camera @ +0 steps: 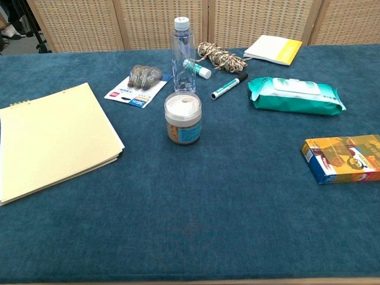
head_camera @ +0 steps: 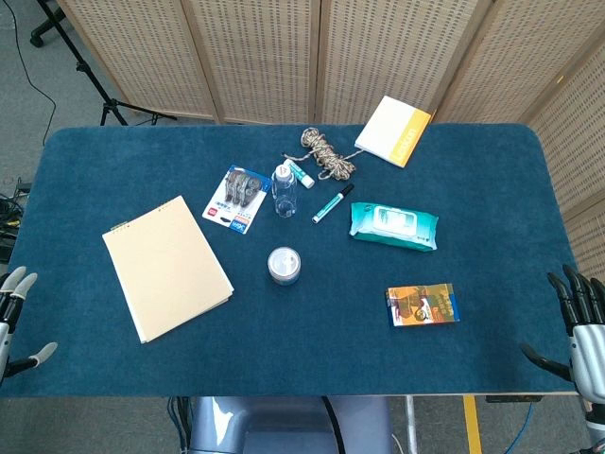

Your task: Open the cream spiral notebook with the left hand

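- Your cream spiral notebook [head_camera: 167, 267] lies closed and flat on the left part of the blue tabletop [head_camera: 312, 331], its spiral edge turned toward the far side and its body slightly skewed.
- Your left hand [head_camera: 15, 317] sits at the left edge of the head view, off the tabletop's near-left corner, fingers spread and holding nothing; it is well apart from the notebook.
- Your right hand [head_camera: 575, 326] is at the near-right corner, fingers apart and empty.
- Neither hand shows in the chest view.
- Just right of the notebook, near the middle, stands a small jar [camera: 183, 118] with a white lid.
- Behind the jar stands a clear plastic bottle [camera: 183, 55], with a blister pack [head_camera: 236, 199] to its left.
- A marker [head_camera: 332, 203] lies right of the bottle, and a coil of rope [head_camera: 327, 153] sits further back.
- A teal pack of wet wipes [head_camera: 393, 225] lies right of the marker.
- A small colourful box [head_camera: 423, 305] lies near the right front.
- A white and yellow book [head_camera: 393, 130] rests at the far edge.
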### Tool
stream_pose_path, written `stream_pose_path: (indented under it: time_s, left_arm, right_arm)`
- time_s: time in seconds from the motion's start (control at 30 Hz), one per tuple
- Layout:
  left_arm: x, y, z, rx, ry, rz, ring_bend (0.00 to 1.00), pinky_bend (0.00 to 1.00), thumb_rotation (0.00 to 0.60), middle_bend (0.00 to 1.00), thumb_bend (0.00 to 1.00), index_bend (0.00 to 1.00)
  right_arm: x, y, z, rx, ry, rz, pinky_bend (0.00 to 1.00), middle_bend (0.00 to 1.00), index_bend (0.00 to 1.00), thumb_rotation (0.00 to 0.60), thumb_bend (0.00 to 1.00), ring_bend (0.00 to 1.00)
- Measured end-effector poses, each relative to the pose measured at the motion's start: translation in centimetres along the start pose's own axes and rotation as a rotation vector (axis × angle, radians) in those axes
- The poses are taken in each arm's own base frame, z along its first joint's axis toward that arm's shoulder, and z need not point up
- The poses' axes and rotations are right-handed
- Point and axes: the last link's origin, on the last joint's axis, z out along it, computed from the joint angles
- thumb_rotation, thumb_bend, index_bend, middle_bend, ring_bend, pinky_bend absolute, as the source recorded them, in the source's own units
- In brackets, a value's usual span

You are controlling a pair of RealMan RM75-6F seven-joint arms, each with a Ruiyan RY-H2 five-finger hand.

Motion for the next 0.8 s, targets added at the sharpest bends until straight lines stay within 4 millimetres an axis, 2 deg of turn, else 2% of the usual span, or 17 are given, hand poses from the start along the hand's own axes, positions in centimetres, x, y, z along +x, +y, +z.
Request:
stream_pose_path:
  time_s: [0.2, 0.4, 0.5, 0.7, 0.8]
  left_arm:
    - [-0.2, -0.1, 0.3, -0.011, -0.017, 0.004, 0.00, 0.00, 0.600, 0.00, 0.00, 0.00]
    - [-1.4, 0.7, 1.3, -0.095, -0.044, 0.004, 0.00, 0.00, 0.600, 0.00, 0.00, 0.00]
    - [-2.6, 1.2, 1.8, -0.153, -0.061, 0.013, 0.00, 0.00, 0.600, 0.00, 0.00, 0.00]
    - [-6.6, 2.9, 2.3, -0.290, -0.152, 0.013, 0.00, 0.00, 0.600, 0.00, 0.02, 0.00]
    - [-8.1, 3.6, 2.4, -0.323, -0.175, 0.016, 0.00, 0.00, 0.600, 0.00, 0.07, 0.01]
  right_arm:
    - [-0.3, -0.2, -0.1, 0.010, -0.018, 0.007, 0.00, 0.00, 0.00, 0.600, 0.00, 0.00]
    - [-0.3, -0.3, -0.2, 0.011, -0.023, 0.026, 0.00, 0.00, 0.00, 0.600, 0.00, 0.00]
    - [-0.3, -0.5, -0.2, 0.019, -0.027, 0.029, 0.00, 0.00, 0.00, 0.600, 0.00, 0.00]
    - [-0.3, -0.5, -0.3, 0.022, -0.036, 0.041, 0.00, 0.00, 0.00, 0.600, 0.00, 0.00]
    - [-0.2, -0.4, -0.2, 0.020, -0.036, 0.049, 0.00, 0.00, 0.00, 0.600, 0.00, 0.00]
